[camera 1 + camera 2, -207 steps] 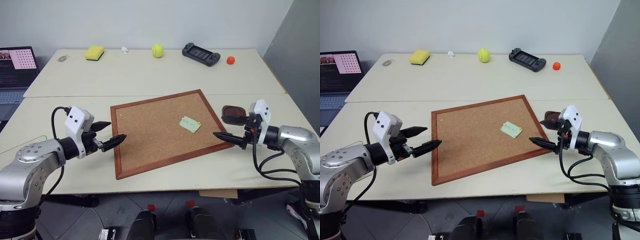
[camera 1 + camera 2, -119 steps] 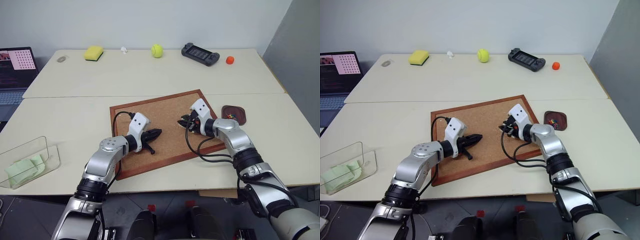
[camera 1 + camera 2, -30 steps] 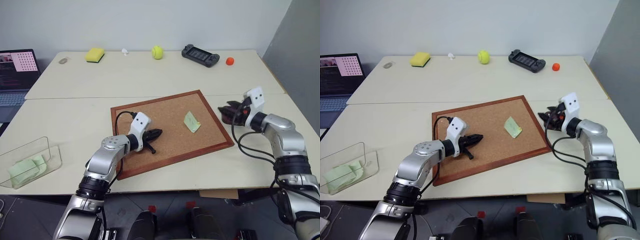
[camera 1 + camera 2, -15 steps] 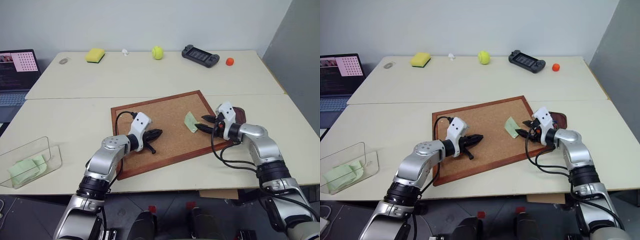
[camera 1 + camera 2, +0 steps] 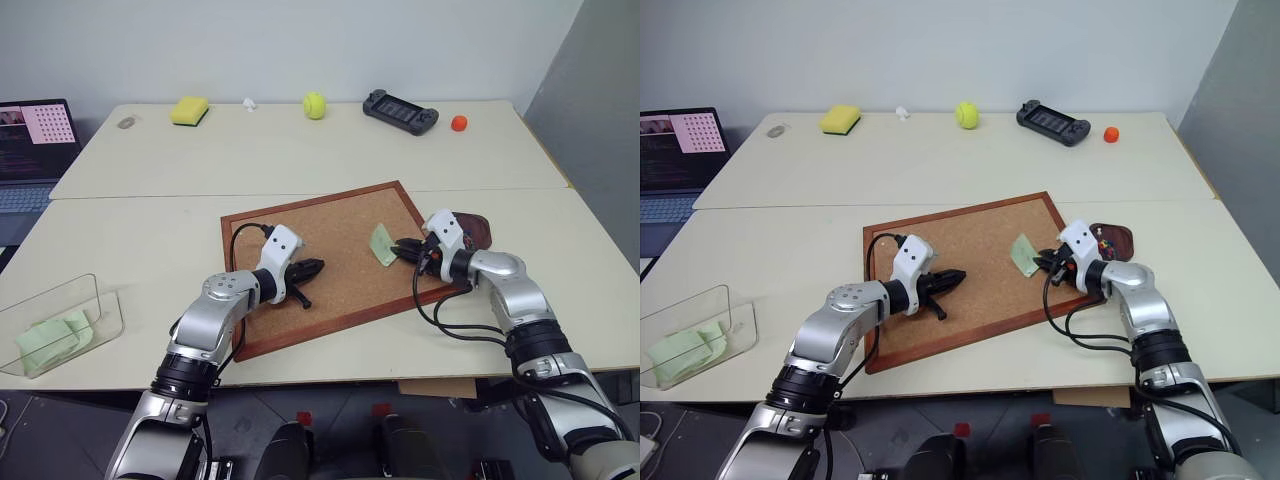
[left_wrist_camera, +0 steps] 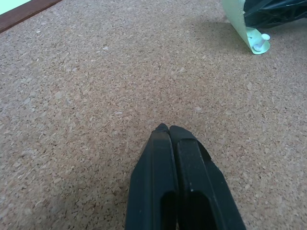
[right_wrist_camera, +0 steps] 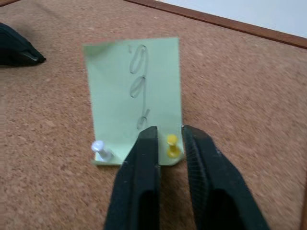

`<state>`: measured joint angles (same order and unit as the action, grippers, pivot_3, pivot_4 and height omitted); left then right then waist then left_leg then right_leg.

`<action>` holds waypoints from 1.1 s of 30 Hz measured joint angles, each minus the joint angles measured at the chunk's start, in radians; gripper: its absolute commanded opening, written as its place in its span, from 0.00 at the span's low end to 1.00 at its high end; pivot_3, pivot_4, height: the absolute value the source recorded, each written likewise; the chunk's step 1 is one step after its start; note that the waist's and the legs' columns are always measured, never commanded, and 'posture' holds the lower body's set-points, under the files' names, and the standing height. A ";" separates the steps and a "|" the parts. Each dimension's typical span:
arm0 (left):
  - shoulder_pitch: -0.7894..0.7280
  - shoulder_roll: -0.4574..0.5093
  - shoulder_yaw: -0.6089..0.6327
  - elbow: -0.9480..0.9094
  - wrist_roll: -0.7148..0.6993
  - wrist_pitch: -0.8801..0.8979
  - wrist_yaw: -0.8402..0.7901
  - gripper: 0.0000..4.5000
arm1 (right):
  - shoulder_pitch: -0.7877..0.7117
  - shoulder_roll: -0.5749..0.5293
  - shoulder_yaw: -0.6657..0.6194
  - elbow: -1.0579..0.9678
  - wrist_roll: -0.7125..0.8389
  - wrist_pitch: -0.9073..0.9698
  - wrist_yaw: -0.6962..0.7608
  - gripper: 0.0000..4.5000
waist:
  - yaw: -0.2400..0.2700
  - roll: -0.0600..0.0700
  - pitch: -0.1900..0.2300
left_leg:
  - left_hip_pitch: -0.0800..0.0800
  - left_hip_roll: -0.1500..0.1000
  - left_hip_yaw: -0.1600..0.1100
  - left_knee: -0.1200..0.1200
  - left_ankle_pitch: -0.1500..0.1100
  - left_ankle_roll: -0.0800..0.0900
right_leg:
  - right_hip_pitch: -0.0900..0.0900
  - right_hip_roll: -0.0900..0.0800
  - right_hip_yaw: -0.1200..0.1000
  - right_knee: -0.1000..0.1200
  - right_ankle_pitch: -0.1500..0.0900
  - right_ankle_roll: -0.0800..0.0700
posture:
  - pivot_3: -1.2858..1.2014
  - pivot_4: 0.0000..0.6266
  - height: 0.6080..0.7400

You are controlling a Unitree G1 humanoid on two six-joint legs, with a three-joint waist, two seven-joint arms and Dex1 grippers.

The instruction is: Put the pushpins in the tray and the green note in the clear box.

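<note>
The right pincer (image 7: pixel 165 134) is closing narrowly around the yellow-headed pushpin (image 7: pixel 171 143) pinning the pale green paper note (image 7: pixel 133 91) to the wood-framed corkboard (image 5: pixel 300 225), needing a straight pull, while the shut left pincer (image 6: pixel 169 130) is resting on the cork.

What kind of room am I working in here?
Probably an office or lab workspace: plain pale tables against a bare wall, an open laptop at one end, and a wood-framed corkboard laid flat, with a handheld game controller and tennis ball set along the back.
</note>
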<state>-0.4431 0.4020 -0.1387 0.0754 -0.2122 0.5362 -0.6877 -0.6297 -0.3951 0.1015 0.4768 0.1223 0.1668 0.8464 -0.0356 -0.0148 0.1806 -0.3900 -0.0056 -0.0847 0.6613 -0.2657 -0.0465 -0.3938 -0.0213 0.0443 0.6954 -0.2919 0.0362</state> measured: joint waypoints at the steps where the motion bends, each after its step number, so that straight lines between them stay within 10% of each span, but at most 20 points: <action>1: 0.000 0.000 0.000 0.000 0.000 0.000 0.000 0.00 | 0.000 -0.001 0.000 0.001 -0.005 -0.004 -0.002 0.02 | 0.000 0.000 0.000 | 0.000 0.000 0.000 0.000 0.000 0.000 | 0.000 0.000 0.000 0.000 0.000 0.000 | 0.52 0.24 1.00; 19: 0.003 0.002 -0.002 -0.011 0.001 0.009 0.001 0.00 | -0.012 0.002 -0.130 -0.084 0.177 0.123 0.041 0.02 | 0.000 0.000 0.000 | 0.000 0.000 -0.001 0.000 0.000 0.000 | 0.001 0.000 -0.001 -0.001 0.000 0.000 | 0.52 0.24 1.00; 33: 0.001 0.001 -0.003 -0.009 0.000 0.009 0.000 0.00 | -0.013 -0.101 -0.234 0.004 0.061 0.105 -0.293 0.02 | 0.002 0.000 0.000 | 0.000 0.000 0.000 -0.001 0.000 0.000 | 0.002 0.000 0.000 -0.002 0.000 0.000 | 0.52 0.24 1.00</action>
<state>-0.4422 0.4028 -0.1422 0.0664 -0.2118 0.5448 -0.6881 -0.6423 -0.4961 -0.1324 0.4810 0.1838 0.2719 0.5539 -0.0340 -0.0146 0.1809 -0.3899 -0.0058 -0.0849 0.6608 -0.2657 -0.0464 -0.3922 -0.0217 0.0439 0.6933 -0.2919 0.0362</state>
